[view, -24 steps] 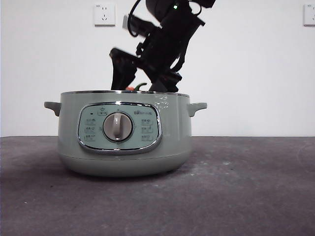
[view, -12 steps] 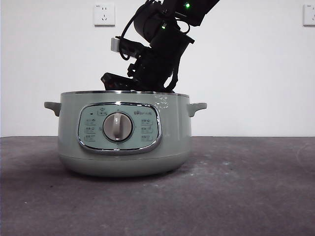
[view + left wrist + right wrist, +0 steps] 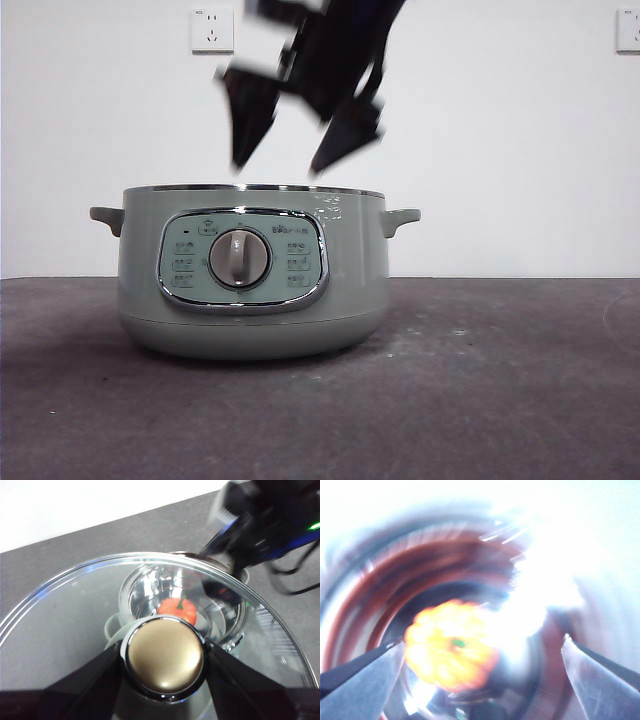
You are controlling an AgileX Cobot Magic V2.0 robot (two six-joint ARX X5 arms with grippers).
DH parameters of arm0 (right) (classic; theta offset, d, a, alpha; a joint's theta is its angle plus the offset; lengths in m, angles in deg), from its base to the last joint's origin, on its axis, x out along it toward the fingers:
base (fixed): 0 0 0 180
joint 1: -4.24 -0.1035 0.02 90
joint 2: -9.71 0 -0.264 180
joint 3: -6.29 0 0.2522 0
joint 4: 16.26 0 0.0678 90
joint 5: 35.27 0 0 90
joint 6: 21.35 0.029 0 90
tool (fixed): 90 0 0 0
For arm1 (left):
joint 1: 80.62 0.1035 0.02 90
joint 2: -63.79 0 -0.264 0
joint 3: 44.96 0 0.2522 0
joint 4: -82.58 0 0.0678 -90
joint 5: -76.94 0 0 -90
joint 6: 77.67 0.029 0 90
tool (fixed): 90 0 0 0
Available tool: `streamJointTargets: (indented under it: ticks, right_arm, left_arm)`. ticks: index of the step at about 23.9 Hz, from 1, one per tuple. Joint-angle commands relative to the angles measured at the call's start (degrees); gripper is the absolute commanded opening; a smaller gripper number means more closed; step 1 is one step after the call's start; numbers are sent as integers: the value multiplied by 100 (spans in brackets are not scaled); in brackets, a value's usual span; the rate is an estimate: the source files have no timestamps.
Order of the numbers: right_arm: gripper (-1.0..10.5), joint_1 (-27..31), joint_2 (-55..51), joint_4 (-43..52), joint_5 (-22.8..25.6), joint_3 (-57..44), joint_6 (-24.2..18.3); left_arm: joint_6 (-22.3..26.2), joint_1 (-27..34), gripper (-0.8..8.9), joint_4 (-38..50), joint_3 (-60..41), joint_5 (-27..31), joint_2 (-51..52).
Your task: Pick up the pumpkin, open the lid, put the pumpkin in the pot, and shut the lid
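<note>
Pot (image 3: pixel 250 270) stands lidless on dark grey bench (image 3: pixel 480 390), white wall (image 3: pixel 500 120) with sockets (image 3: pixel 212 29) behind. Lid (image 3: pixel 60 610) held aloft, left gripper (image 3: pixel 165 655) clamped on its knob (image 3: pixel 165 656). Right gripper (image 3: pixel 290 160) above the pot, jaws apart, empty. Pumpkin (image 3: pixel 177 611) inside pot.

Right pincer (image 3: pixel 285 160) spread wide, left pincer (image 3: pixel 165 655) clamped.
</note>
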State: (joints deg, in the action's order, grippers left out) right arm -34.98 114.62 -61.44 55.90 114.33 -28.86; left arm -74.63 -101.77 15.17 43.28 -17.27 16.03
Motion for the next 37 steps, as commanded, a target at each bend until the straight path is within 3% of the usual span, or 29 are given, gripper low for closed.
streamJointTargets:
  ticks: [1, 7, 15, 24, 37]
  right_arm:
    - [659, 105, -850, -402, 507, -2, 131]
    - [658, 365, -2948, -1364, 664, -2, 337]
    - [658, 354, -3884, -2011, 645, -2, 470]
    - [658, 354, -4118, -2485, 647, -2, 470]
    - [658, 354, -4120, -2568, 647, -2, 466]
  left_arm:
    - [129, 7, -8, 682, 94, -428, -376]
    - [151, -195, -9, 2236, 94, -813, -1985]
    - [153, -483, -9, 3434, 94, -820, -3274]
    - [151, -483, -9, 3901, 94, -800, -4030]
    - [151, -481, -9, 3679, 92, -782, -4321]
